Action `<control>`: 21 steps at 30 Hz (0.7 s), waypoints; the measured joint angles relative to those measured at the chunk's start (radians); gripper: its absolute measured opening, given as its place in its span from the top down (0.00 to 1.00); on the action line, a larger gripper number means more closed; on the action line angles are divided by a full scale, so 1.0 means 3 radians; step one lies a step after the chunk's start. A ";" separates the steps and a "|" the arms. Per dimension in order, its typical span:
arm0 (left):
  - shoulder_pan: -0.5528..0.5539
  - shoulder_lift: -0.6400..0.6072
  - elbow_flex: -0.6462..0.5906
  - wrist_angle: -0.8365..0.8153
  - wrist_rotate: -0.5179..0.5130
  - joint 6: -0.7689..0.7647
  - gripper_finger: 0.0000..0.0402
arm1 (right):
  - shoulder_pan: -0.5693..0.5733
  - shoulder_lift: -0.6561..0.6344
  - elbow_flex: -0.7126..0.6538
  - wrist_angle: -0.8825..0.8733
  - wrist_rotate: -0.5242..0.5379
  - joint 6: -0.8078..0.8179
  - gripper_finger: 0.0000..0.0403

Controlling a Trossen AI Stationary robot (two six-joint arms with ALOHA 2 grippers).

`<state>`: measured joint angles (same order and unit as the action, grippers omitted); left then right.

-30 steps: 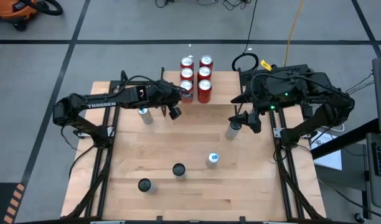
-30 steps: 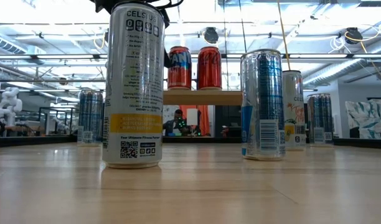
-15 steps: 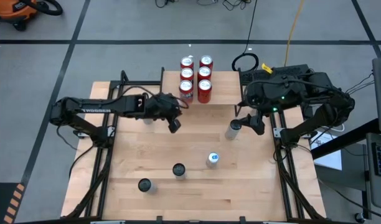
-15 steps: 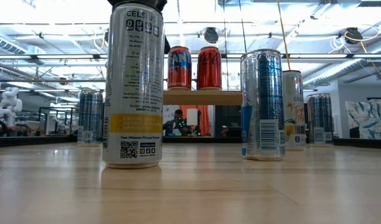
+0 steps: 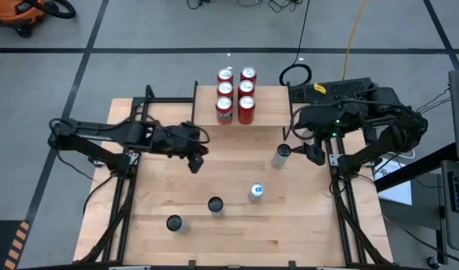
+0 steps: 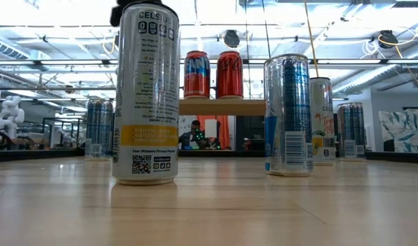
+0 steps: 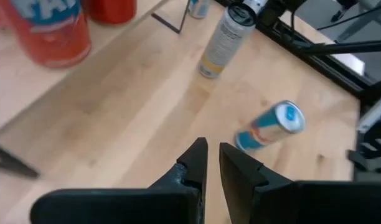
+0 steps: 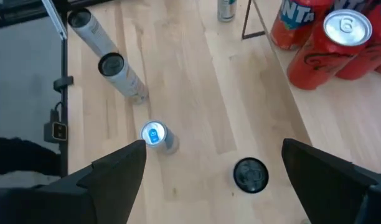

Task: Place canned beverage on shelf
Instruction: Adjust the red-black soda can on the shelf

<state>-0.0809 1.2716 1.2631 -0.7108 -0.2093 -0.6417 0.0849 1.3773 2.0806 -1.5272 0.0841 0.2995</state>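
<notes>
High view: shelf (image 5: 261,96) at the table's far edge carries six red cans (image 5: 236,95) in two rows. Left gripper (image 5: 194,163) hangs over the table's left-centre, empty, fingers nearly together. Right gripper (image 5: 313,155) hangs high above the table, jaws wide, nothing between them. Blue-top can (image 5: 256,192) stands mid-table; two dark-top cans (image 5: 214,205) nearer the front, well apart.

Low view: tall white Celsius can (image 6: 145,96) close up, blue can (image 6: 287,115) to its right. Shelf (image 6: 223,107) behind them with two red cans (image 6: 214,74) showing on top.

Left wrist view: own fingers (image 7: 193,163) narrow, a thin gap, holding nothing. Blue-top can (image 7: 270,126) and tall white can (image 7: 225,40) beyond; a red can (image 7: 50,31) at the edge.

Right wrist view: fingers (image 8: 119,165) spread wide, empty. Dark-top can (image 8: 250,174) between them on the table, not touching. Red cans (image 8: 324,43) on the shelf (image 8: 346,106) corner.
</notes>
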 joint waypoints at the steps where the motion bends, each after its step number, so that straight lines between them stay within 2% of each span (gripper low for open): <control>1: -0.0027 -0.0042 0.0030 -0.0078 -0.0004 -0.0025 0.90 | 0.0000 -0.0004 -0.0039 0.0016 0.0001 -0.0033 0.13; 6: -0.0087 -0.0284 0.0060 -0.0490 0.0009 -0.0044 0.90 | -0.0008 0.0000 -0.0354 0.0036 -0.0003 -0.0017 0.13; 11: 0.0037 -0.0479 0.0060 -0.0839 0.0014 -0.0026 0.90 | -0.0023 0.0002 -0.0766 0.0150 -0.0024 0.0374 0.16; 16: 0.0187 -0.0543 0.0061 -0.0923 0.0013 0.0012 0.90 | -0.0023 0.0003 -0.0960 0.0168 -0.0108 0.0926 0.16; 21: 0.0290 -0.0504 0.0061 -0.0902 0.0023 0.0280 0.90 | -0.0020 -0.0001 -0.0968 0.0165 -0.0226 0.1279 0.16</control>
<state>0.0061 1.1205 1.2816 -0.9815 -0.2023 -0.5578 0.0788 1.3769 1.7901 -1.4776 0.0163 0.6832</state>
